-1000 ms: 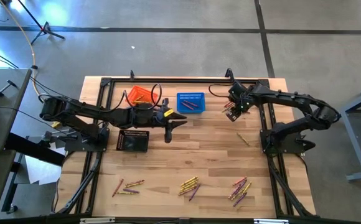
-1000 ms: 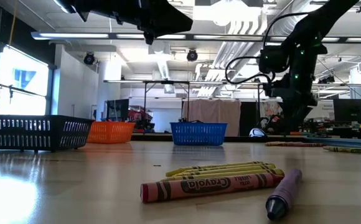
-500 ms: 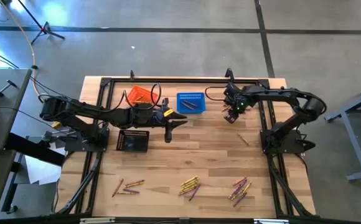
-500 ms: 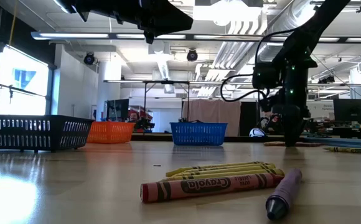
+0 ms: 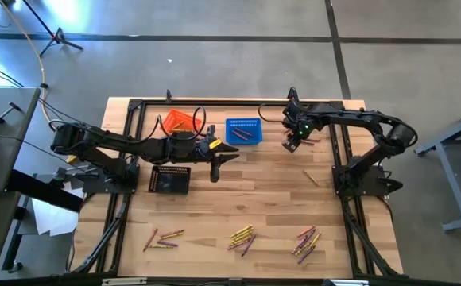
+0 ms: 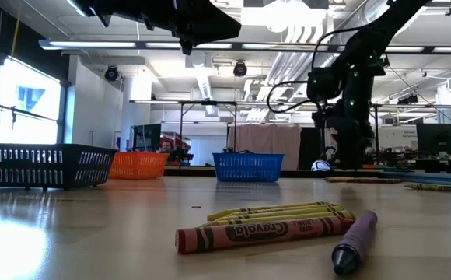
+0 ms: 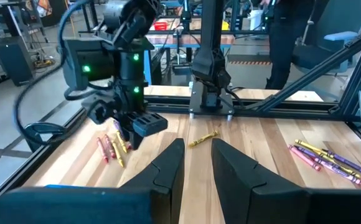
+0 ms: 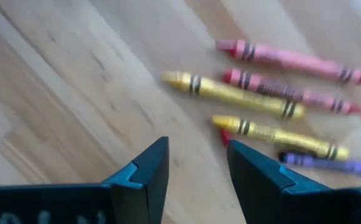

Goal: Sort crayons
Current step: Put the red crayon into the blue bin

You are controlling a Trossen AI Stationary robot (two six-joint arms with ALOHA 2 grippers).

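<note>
Right tool [image 5: 291, 144] open, empty, above crayons [image 8: 255, 93] near blue basket [image 5: 243, 130]; left tool [image 7: 196, 163] open, mid-table.

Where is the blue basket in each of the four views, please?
High view: blue basket at the table's far middle, beside the orange basket.
Low view: centre, right of the orange basket.
Left wrist view: only a blue sliver at the lower left edge; I cannot tell if it is the basket.
Right wrist view: not in it.
Shared landmark: the orange basket.
</note>
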